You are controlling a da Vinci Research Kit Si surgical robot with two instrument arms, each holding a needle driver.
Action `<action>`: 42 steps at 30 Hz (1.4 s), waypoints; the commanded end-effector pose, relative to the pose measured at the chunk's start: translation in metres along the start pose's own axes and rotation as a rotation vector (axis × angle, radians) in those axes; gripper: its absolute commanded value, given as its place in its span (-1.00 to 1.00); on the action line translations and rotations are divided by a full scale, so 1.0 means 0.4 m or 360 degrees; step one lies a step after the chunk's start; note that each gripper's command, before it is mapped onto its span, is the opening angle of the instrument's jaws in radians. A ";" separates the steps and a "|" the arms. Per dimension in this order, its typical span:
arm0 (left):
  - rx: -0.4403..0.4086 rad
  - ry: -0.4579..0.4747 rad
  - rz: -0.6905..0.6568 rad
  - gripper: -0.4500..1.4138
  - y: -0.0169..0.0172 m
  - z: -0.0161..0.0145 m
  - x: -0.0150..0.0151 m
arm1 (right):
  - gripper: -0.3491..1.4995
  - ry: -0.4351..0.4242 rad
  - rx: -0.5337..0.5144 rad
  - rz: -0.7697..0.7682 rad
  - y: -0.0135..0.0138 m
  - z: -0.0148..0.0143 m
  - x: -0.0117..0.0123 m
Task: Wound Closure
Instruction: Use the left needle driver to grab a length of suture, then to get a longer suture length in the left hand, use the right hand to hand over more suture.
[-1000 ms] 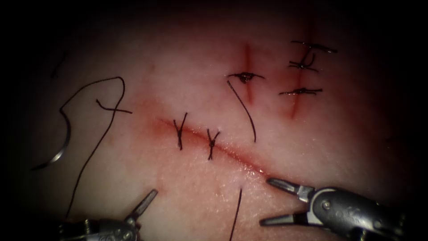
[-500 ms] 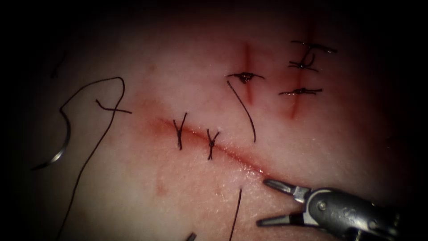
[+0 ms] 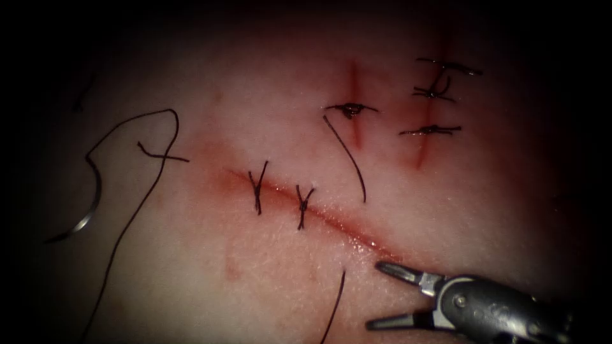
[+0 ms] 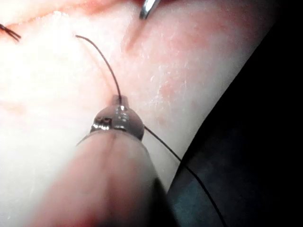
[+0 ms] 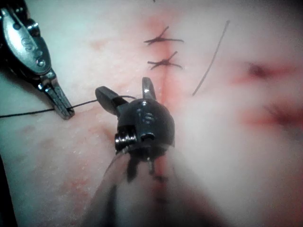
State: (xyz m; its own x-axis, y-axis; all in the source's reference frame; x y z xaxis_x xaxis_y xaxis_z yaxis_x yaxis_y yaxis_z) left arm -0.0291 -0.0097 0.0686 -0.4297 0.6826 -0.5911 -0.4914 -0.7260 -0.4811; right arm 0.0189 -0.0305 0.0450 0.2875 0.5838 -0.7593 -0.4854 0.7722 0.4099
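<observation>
Endoscope view showed the right tool (image 3: 381,296) low on the tissue (image 3: 268,255), near its lower right edge, jaws spread wide and empty, just beside the open lower end of the cut (image 3: 344,226). Likely it stood there because that stretch was not yet closed; 2 stitches (image 3: 280,194) already crossed the cut further up.

The needle (image 3: 89,197) lay flat and free on the tissue toward its left edge, well apart from the cut, on its left side, in neither tool and not in the tissue. Its thread (image 3: 137,191) looped away from it across the surface.

In the right wrist view, the left tool (image 5: 59,101) had its jaws closed on a thread (image 5: 28,112) that ran to the tissue beside the cut, probably to keep that strand ready for tying. 0 containers were present.
</observation>
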 end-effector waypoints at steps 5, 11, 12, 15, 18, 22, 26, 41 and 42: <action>0.0052 0.0105 0.0007 -1.00 -0.0036 -0.0077 0.0043 | 0.73 0.0005 0.0001 -0.0005 -0.0006 0.0025 0.0003; 0.0079 0.0157 0.0093 -1.00 -0.0063 -0.0110 0.0148 | 0.69 0.0013 0.0014 -0.0090 -0.0025 0.0043 0.0025; 0.0079 0.0154 0.0097 -1.00 -0.0067 -0.0108 0.0155 | 0.69 0.0014 0.0011 -0.0116 -0.0027 0.0046 0.0029; 0.0083 0.0155 0.0119 -1.00 -0.0079 -0.0099 0.0176 | 0.69 0.0014 -0.0001 -0.0166 -0.0035 0.0063 0.0042; 0.0089 0.0159 0.0127 -1.00 -0.0092 -0.0089 0.0205 | 0.67 -0.0012 -0.0015 -0.0293 -0.0047 0.0097 0.0057; 0.0091 0.0156 0.0142 -1.00 -0.0098 -0.0082 0.0209 | 0.60 -0.0075 -0.0055 -0.0436 -0.0047 0.0133 0.0059; 0.0092 0.0156 0.0142 -1.00 -0.0098 -0.0081 0.0208 | 0.31 -0.0184 -0.0033 -0.0562 -0.0053 0.0170 0.0043; 0.0099 0.0155 0.0161 -1.00 -0.0097 -0.0068 0.0207 | -1.00 -0.0319 -0.0142 -0.0569 -0.0047 0.0166 0.0069; 0.0102 0.0153 0.0167 -0.93 -0.0099 -0.0062 0.0211 | -1.00 -0.0326 -0.0154 -0.0561 -0.0042 0.0166 0.0069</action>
State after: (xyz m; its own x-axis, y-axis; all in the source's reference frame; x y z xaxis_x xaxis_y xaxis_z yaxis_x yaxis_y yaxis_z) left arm -0.0286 -0.0008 0.0634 -0.4090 0.5913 -0.6950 -0.5047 -0.7811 -0.3676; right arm 0.0251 -0.0289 0.0453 0.6069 0.3357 -0.7204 -0.4015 0.9118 0.0866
